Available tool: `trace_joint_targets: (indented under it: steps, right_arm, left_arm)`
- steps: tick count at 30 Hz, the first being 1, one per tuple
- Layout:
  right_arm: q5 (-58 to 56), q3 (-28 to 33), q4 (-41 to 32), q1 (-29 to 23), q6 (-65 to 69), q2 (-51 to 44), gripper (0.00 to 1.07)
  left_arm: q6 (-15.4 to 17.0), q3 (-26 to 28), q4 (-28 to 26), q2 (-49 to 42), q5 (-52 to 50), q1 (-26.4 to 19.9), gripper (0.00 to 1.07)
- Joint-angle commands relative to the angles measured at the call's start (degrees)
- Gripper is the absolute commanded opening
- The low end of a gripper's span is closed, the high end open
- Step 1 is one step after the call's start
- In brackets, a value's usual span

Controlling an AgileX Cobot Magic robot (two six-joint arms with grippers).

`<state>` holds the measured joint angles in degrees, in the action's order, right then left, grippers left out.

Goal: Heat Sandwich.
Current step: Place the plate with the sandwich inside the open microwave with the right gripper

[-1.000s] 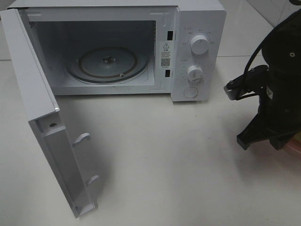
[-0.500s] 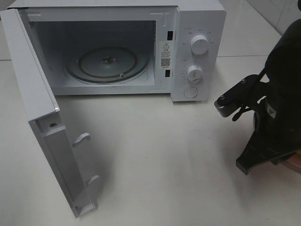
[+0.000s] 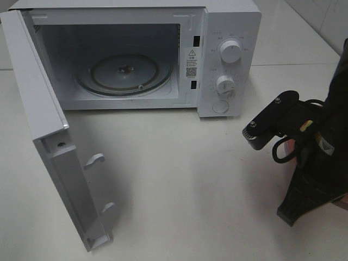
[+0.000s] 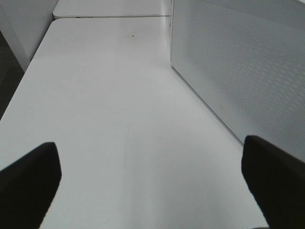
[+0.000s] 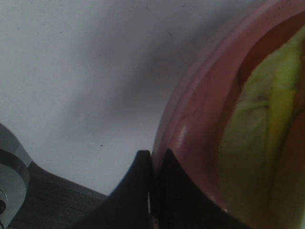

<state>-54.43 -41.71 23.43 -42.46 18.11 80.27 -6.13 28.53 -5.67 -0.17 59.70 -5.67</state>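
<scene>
Shifting down the desk's (image 3: 190, 174) right edge, the right gripper (image 5: 151, 183) pinches the pink plate (image 5: 190, 124) by its rim, sandwich (image 5: 267, 119) aboard. Carrying it into the open microwave (image 3: 231, 27) looks next. The left gripper (image 4: 152, 176) hangs spread, empty.

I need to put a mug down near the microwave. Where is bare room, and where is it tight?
Bare table lies in front of the microwave, between its open door and the right arm. The turntable inside is bare too. Tight: the right edge, where the right claw pinches the pink plate with the sandwich.
</scene>
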Motion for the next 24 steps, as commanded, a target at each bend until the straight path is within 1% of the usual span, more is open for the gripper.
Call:
trace_joint_targets:
  steps: [1,9,13,14,19,24]
  right_arm:
    - [-2.86,0.4,0.74,-2.29,0.06,-2.69,0.0]
    - [-4.98,0.4,-0.57,-6.53,-1.38,-6.25,0.0]
    - [-4.64,0.4,-0.63,-6.99,-4.35,-6.53,0.0]
    - [-4.7,0.4,-0.63,-6.99,-7.22,-6.53,0.0]
    - [-4.3,0.4,-0.63,-6.99,-12.89,-6.53,0.01]
    - [-2.01,0.4,-0.57,-6.99,-18.11,-6.53,0.01]
  left_arm:
    - [0.23,-0.06,-0.34,-1.49,-0.23,-0.06,0.98]
    - [0.23,-0.06,-0.34,-1.49,-0.23,-0.06,0.98]
    - [0.23,-0.06,-0.34,-1.49,-0.23,-0.06,0.98]
    - [0.23,-0.06,-0.34,-1.49,-0.23,-0.06,0.98]
    - [0.23,-0.06,-0.34,-1.49,-0.23,-0.06,0.98]
    - [0.23,-0.06,-0.34,-1.49,-0.23,-0.06,0.98]
